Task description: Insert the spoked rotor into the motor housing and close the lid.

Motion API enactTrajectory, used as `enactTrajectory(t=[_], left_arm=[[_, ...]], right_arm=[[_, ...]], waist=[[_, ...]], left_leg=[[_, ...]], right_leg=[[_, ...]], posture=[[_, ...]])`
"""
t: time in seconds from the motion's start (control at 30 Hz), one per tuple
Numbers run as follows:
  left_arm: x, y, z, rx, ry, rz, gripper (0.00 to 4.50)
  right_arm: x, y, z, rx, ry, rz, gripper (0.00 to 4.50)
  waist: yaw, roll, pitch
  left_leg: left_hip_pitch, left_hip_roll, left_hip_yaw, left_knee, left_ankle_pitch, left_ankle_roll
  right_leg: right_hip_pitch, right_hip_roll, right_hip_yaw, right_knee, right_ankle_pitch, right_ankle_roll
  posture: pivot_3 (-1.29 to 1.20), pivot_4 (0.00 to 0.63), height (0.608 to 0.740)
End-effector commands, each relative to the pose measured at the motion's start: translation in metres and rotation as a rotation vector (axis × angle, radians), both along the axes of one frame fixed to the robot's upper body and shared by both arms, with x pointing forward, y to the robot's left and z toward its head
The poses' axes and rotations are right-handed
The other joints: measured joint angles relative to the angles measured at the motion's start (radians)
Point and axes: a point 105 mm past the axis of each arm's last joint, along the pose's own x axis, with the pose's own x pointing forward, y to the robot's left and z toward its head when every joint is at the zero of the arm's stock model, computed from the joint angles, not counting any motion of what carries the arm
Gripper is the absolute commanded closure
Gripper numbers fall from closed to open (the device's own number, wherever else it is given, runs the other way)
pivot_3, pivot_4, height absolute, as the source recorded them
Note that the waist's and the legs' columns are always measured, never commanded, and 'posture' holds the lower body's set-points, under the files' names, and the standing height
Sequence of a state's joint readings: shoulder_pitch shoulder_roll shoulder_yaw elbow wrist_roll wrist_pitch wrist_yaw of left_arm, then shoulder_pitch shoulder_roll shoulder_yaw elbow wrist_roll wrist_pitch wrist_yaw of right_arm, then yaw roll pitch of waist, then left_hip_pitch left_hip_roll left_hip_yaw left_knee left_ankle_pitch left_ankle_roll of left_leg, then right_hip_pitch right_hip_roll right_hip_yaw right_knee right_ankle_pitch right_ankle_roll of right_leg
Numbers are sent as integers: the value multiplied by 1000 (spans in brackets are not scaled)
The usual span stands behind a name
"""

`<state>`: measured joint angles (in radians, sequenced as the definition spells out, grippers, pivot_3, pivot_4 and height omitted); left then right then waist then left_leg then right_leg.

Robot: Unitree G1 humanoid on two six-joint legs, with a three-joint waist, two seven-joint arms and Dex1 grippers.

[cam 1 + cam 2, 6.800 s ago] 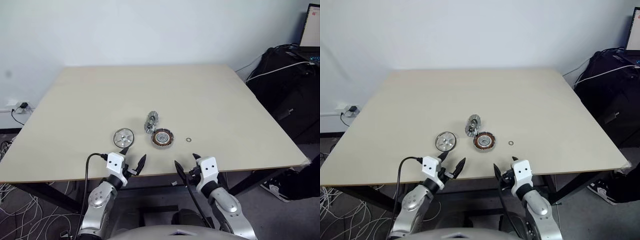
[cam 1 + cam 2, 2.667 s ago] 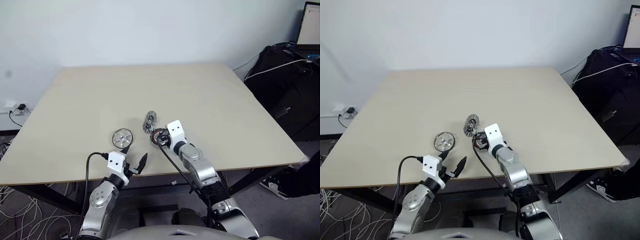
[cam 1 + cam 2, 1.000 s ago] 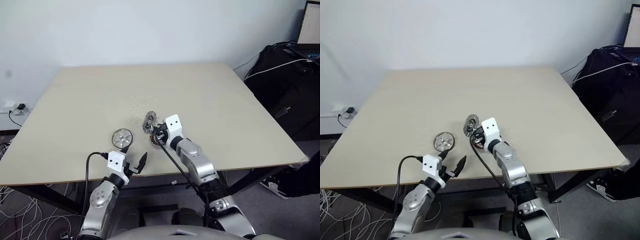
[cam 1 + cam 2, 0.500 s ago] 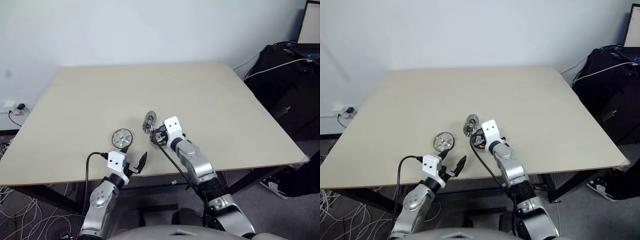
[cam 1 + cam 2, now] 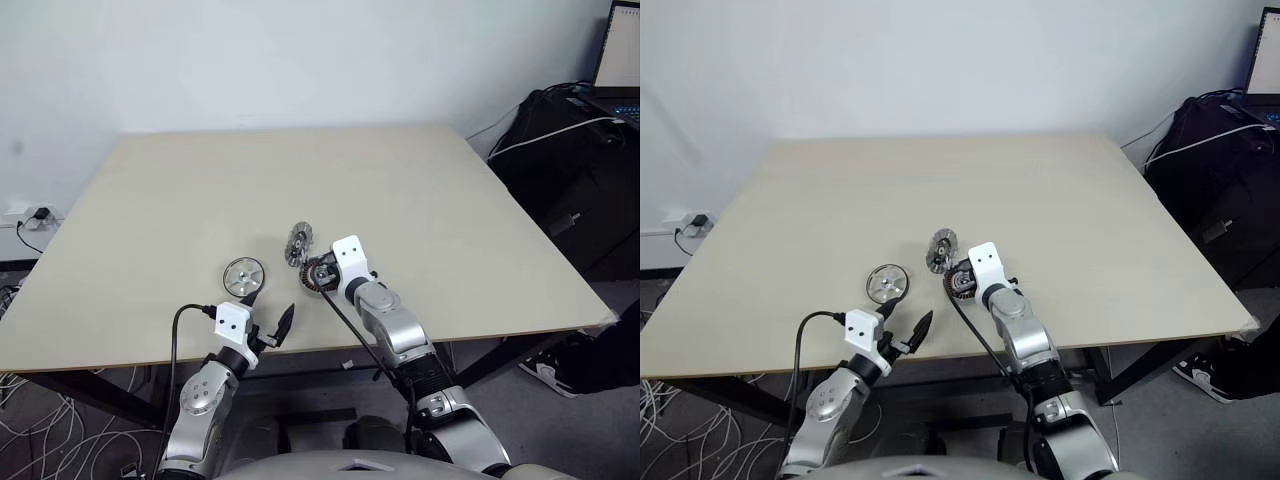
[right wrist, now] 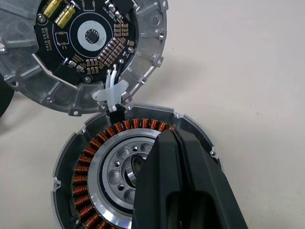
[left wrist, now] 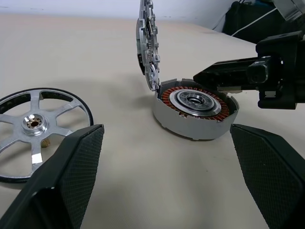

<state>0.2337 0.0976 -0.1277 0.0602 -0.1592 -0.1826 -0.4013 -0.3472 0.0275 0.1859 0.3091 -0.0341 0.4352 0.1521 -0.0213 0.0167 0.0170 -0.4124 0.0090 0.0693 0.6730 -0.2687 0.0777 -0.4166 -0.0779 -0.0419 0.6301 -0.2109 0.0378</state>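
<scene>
i see the table, pale and bare but for the motor parts near its front edge. the housing lies flat on it, copper winding ring around a silver centre, open side up. its lid stands nearly upright at the housing's far rim, hinged open; from my right wrist camera i see its inner face, a black circuit board with small yellow parts, and a white wire link running from it down to the housing's rim.

the rotor lies flat on the table to the left of the housing, apart from it, silver spokes around a small hub with a dark outer rim. it is not in the housing yet.

my right gripper is over the housing, tilted down, its two black fingers pressed together with nothing between them. the tips sit above the silver centre and the winding ring; i cannot tell whether they touch the metal. from the left wrist camera the same fingers reach in level with the housing's top on its right side.

my left gripper hangs at the table's front edge, just short of the rotor, jaws spread wide and empty. its fingers frame the housing in its own camera.
</scene>
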Motion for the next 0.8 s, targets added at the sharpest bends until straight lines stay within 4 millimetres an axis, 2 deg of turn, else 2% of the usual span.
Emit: enactTrajectory(t=[0.03,0.33,0.8], left_arm=[[5,-2,12,-8,-53,-1,0],[4,0,9,-8,-49,0,0],[4,2,2,-9,-44,7,0]], right_arm=[[7,3,13,3,-37,6,4458],[-6,16,6,25,17,101,4458],[-9,18,4,23,28,118,4458]], waist=[[0,0,0],[0,0,0],[0,0,0]], left_leg=[[0,0,0,0,0,0],[0,0,0,0,0,0],[1,0,0,0,0,0]], right_leg=[[0,0,0,0,0,0],[1,1,0,0,0,0],[1,1,0,0,0,0]], posture=[[0,0,740],[0,0,740],[0,0,740]])
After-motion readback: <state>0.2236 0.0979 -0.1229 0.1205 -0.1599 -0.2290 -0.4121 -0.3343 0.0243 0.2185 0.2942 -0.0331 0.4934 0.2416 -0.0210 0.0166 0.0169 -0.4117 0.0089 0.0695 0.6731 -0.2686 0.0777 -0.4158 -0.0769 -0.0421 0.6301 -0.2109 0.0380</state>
